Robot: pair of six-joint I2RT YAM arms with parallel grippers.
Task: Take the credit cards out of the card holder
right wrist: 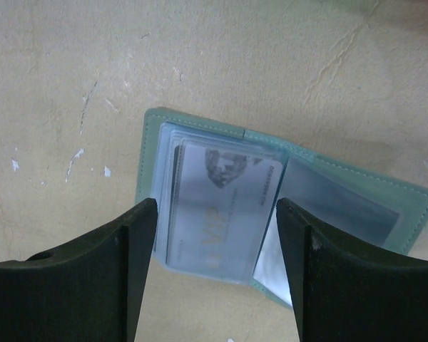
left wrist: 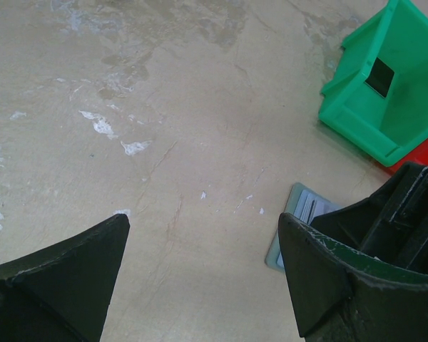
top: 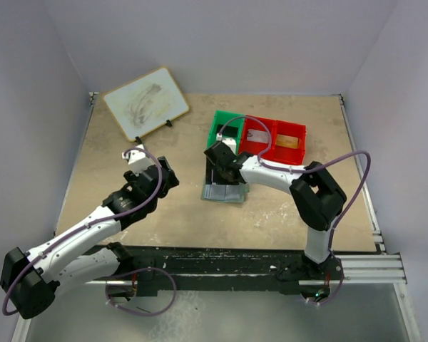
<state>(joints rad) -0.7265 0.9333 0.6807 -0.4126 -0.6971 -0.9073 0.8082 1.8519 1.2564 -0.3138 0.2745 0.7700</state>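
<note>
The card holder [top: 225,191] lies opened flat on the table, grey-green rim up and clear sleeves showing. A silver credit card [right wrist: 221,206] marked VIP sits in the top sleeve of the card holder [right wrist: 285,192]. My right gripper [right wrist: 217,235] hangs directly over it, open, one finger on each side of that sleeve, with nothing pinched. From above, the right gripper [top: 221,167] covers the holder's far end. My left gripper [left wrist: 203,249] is open over bare table to the left of the holder [left wrist: 299,206], and seen from above the left gripper [top: 167,178] holds nothing.
A green bin [top: 225,128] and two joined red bins [top: 271,139] stand just behind the holder; flat cards lie in the red ones. A white board [top: 146,103] leans at the back left. The green bin [left wrist: 385,92] is close to my left gripper's right side.
</note>
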